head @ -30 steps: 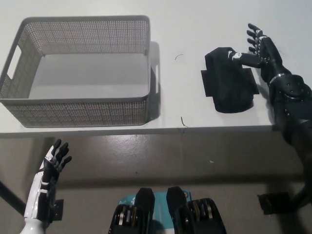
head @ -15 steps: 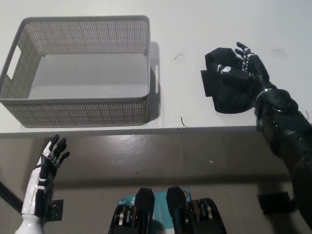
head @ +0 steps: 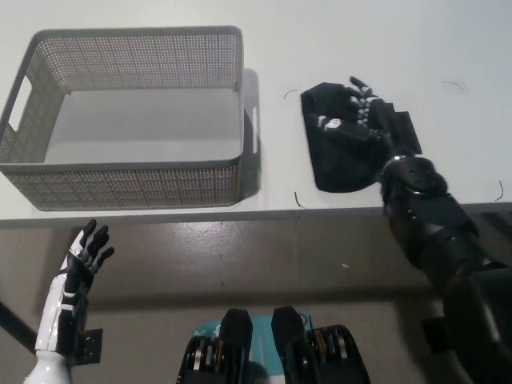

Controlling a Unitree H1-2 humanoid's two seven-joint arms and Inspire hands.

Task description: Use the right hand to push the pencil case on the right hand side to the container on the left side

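White table (head: 360, 32): basket (head: 128, 168), pencil case (head: 340, 156).

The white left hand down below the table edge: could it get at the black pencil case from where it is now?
Probably not as things stand. The white left hand hangs open below the table edge, and the grey mesh basket stands between it and the black fabric pencil case, where the black right hand already rests.

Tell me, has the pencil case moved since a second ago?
Yes. The pencil case has slid left toward the basket, which has stayed put; the gap between them is narrower. The right hand lies on the case; the left hand rests low.
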